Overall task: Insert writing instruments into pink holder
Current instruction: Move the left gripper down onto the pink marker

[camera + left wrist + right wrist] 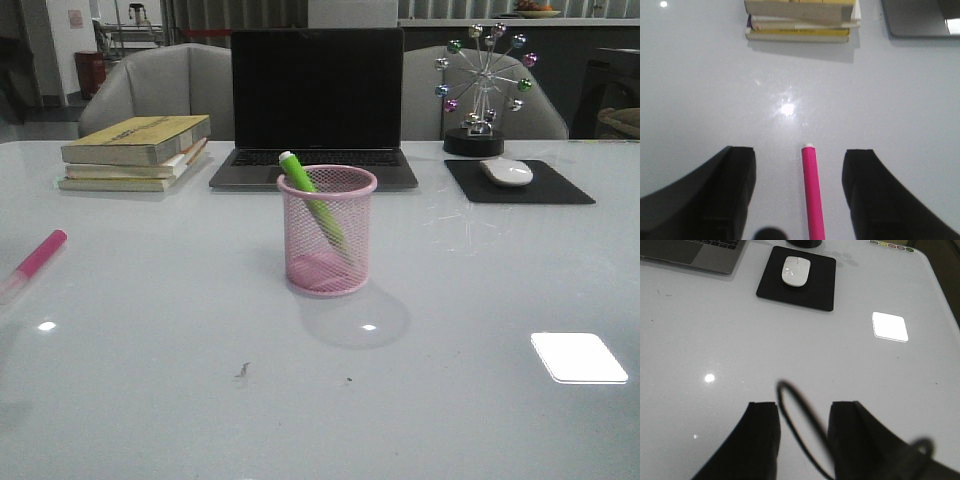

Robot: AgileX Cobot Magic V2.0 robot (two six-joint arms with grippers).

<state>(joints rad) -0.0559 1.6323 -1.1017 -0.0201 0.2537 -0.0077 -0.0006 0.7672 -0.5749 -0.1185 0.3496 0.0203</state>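
Near the left edge of the table, the pink marker (812,197) lies flat between the spread fingers of the left gripper (799,192). It looks light, stiff and smooth; take it mid-body. The green marker (313,200) leans in the pink cup (327,245) at the middle. The right gripper (802,437) is open, empty.

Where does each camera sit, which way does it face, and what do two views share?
Front view: behind the table, facing forward at pink holder with green marker; part of the left arm shows at the left edge.
Left wrist view: on left arm, facing down; open fingers flank pink marker.
Right wrist view: on right arm, facing bare table; open fingers, a cable.
Shared: books, mouse.
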